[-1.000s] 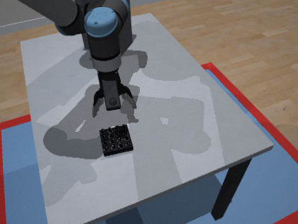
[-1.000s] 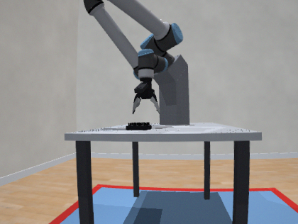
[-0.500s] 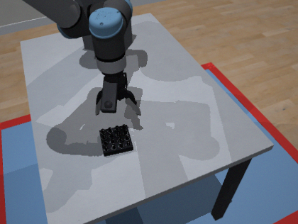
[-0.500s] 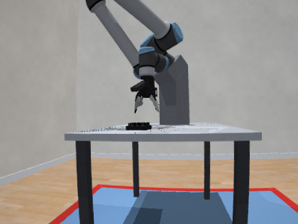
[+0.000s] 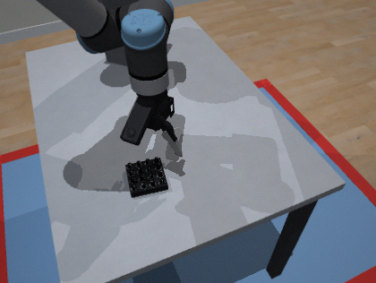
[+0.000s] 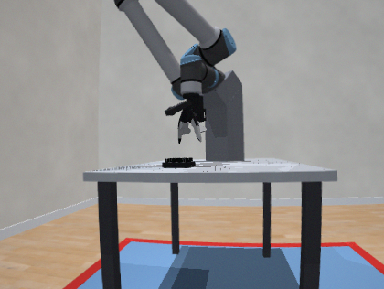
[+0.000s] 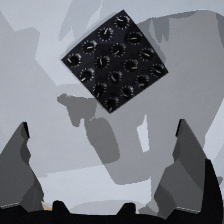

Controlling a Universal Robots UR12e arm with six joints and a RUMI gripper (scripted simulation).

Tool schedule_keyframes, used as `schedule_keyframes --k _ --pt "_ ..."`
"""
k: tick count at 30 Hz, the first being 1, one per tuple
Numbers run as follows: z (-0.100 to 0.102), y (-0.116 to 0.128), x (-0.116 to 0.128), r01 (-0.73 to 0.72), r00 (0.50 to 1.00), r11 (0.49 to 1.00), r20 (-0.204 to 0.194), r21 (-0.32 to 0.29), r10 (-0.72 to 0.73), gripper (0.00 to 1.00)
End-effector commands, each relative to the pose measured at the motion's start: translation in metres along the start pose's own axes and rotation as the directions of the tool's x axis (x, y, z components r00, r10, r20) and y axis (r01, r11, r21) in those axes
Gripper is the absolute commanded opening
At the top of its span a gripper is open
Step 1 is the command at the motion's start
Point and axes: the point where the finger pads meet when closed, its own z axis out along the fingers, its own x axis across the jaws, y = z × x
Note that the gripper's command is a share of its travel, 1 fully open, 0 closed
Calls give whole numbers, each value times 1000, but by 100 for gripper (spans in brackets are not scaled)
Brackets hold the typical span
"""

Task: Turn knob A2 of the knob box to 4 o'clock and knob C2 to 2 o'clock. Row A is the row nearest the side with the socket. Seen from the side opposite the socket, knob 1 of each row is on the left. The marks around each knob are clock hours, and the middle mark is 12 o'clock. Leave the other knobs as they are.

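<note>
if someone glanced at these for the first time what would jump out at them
The big grey arm with blue joint caps reaches down over the grey table, its pincer open and empty, hanging above the surface. Below and just ahead of it lies the black knob box, small and flat, its grid of knobs seen turned diamond-wise in the wrist view. Under the table, a blue floor mat with a red border stands out against the wood floor.

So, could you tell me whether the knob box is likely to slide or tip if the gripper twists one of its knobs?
The knob box is low and flat on the table, so tipping seems unlikely. Nothing visibly clamps it, so it might slide or rotate. It looks rigid. The gripper hangs open above it.
</note>
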Motion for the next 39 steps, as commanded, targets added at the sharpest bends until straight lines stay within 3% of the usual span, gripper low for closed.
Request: schedule_keyframes --k 1,7,8,39 --pt "-3 -2 -5 -78 997 997 -6 -3 78 100" --pt "-3 -3 -6 -83 997 997 -6 -3 83 100" --pt "-3 -3 -6 -83 997 997 -6 -3 83 11" --pt "-3 -3 -6 -83 997 997 -6 -3 83 11"
